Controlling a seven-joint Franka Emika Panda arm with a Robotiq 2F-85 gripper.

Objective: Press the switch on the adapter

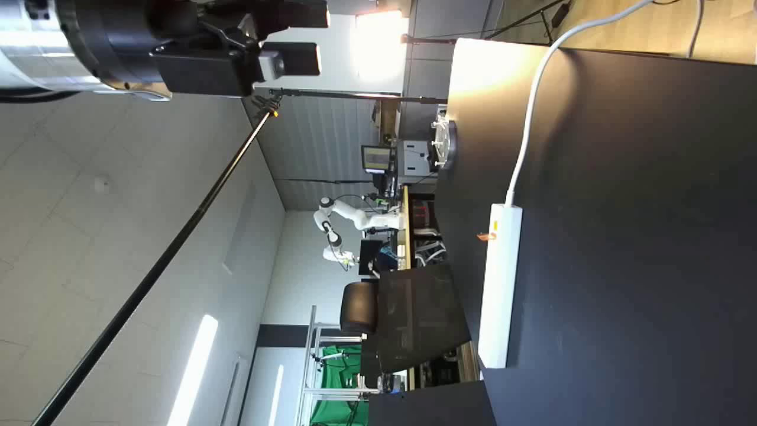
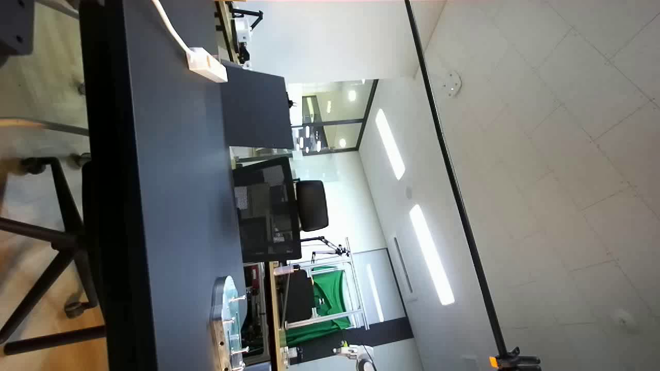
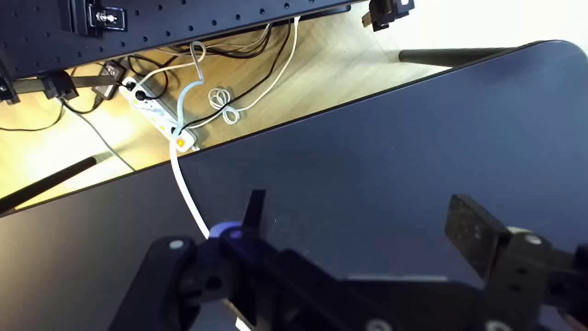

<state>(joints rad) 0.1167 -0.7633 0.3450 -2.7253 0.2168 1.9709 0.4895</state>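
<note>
Your gripper is released, its 2 fingers standing apart above the black table. In both exterior views, you see the white adapter lying on this table; its orange switch sits near the end where the cable enters.

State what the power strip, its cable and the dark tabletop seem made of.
Power strip: probably hard plastic, matte white, with crisp straight edges. Cable: likely flexible plastic sheathing, smooth and pale, bending in a soft curve. Tabletop: perhaps laminate, dark satin, showing a diffuse glare; core hidden.
</note>
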